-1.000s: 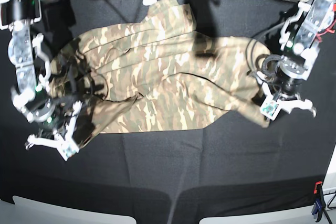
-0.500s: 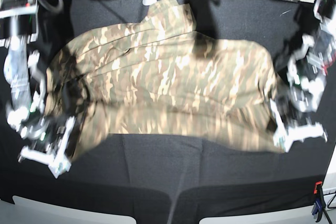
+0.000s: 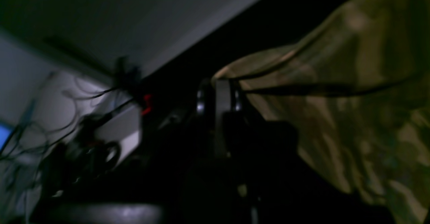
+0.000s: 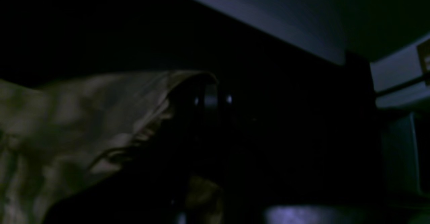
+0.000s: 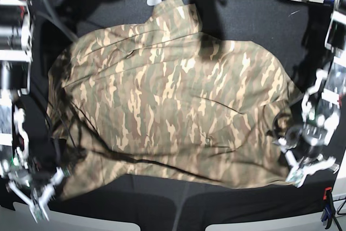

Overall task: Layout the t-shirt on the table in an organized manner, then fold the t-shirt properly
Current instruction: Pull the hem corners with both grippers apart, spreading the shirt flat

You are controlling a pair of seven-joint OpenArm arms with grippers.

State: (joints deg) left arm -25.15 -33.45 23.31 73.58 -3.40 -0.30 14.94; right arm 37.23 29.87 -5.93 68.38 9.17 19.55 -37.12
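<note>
- Left wrist view: the left gripper (image 3: 218, 93) is pinching the edge of the t-shirt (image 3: 352, 116), its jaws closed on the cloth, and the camouflage fabric is running off to the right above the dark table (image 3: 268, 26). The picture is blurred, so which part of the hem it is holding cannot be told.
- Right wrist view: the right gripper (image 4: 210, 99) is likewise clamping a fold of the t-shirt (image 4: 84, 116), jaws closed on it, with the fabric draping away to the left.
- Base view: the t-shirt (image 5: 173, 96) is lying spread wide across the middle of the table (image 5: 178, 204), with the left gripper (image 5: 303, 171) and the right gripper (image 5: 35, 198) at the two near corners. Judging from this, the laying-out is going well but is not finished: creases are showing near the near edge, one sleeve is bunching at the far edge, and no fold is made yet.
</note>
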